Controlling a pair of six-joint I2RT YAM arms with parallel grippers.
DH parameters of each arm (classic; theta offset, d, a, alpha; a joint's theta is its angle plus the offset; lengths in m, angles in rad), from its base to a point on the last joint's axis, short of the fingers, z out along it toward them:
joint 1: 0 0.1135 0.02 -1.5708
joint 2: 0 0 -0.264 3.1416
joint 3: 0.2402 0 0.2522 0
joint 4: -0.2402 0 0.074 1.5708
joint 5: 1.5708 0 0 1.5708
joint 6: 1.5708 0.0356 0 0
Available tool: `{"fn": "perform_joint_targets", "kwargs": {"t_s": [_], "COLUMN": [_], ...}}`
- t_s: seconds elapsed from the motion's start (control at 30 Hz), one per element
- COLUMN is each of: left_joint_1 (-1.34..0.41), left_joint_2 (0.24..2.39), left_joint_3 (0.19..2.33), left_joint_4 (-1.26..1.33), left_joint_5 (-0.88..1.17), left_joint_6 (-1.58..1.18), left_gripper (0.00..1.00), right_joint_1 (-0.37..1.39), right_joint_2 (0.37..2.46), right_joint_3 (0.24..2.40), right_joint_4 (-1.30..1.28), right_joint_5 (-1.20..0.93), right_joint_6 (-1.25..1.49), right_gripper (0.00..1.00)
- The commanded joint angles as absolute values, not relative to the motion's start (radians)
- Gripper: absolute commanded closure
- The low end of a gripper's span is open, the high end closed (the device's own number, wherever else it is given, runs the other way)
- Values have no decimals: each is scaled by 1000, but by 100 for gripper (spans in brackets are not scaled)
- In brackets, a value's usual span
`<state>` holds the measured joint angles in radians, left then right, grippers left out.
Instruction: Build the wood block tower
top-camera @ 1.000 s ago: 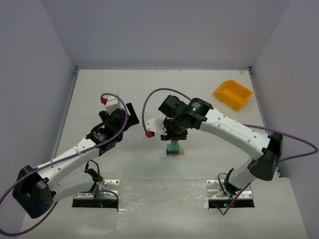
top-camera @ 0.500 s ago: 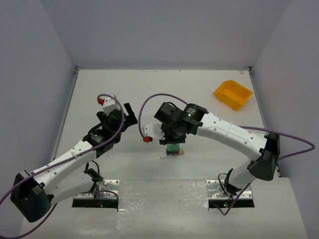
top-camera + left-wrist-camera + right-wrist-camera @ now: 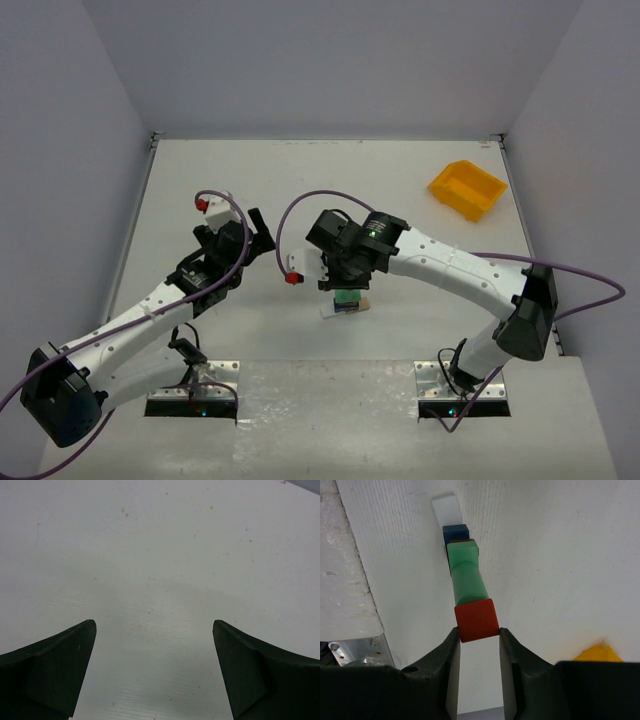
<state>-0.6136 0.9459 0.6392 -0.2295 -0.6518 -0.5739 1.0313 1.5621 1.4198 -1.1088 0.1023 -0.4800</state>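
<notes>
two arms work over a white table [image 3: 200, 180]. the right gripper [image 3: 477, 631] has its jaws narrowed onto a red block [image 3: 476, 623], pinched at the very tips. the block sits on or just over the top of the wood block tower [image 3: 346, 298] — the wrist view doesn't show whether they touch. the left gripper [image 3: 154, 630] is spread wide w/ nothing in it, hanging over bare tabletop well to the left of the tower.

step in hand, by my reading: seat the red block as the cap. to do it well, come straight down & line the cube's faces up w/ the green block below. let it bear its own weight before parting the jaws. then open a little & evenly so neither finger drags the cube sideways, and lift straight up. the stack is slim and tall, so any side nudge could tip it.

how the tower looks: a pale flat plank [image 3: 445, 505] lies on the table as base, w/ a dark blue block [image 3: 456, 532] on it. a sliver of brown-orange shows just above the blue, too small to name. then comes a green block [image 3: 466, 575] approx as wide as the red cube, w/ a narrower, rounded green piece standing on it. the tower stands mid-table toward the near edge, between the two arms. a yellow bin [image 3: 467, 189] sits well apart at the far right.
</notes>
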Motion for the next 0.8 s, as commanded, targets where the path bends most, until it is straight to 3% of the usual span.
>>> {"fn": "perform_joint_targets", "kwargs": {"t_s": [0.0, 0.77], "left_joint_1": [-611, -611], "left_joint_2": [922, 918], "left_joint_3": [638, 627], "left_joint_4": [-205, -199], "left_joint_5": [-669, -666], "left_joint_6": [-578, -577], "left_gripper": [0, 0], "right_joint_1": [1042, 1048], "right_joint_2": [1568, 1595], "right_joint_3": [1468, 1470], "right_joint_4": [-1106, -1106], "right_joint_5": [78, 74], "right_joint_6": [-452, -449], "right_gripper": [92, 86]}}
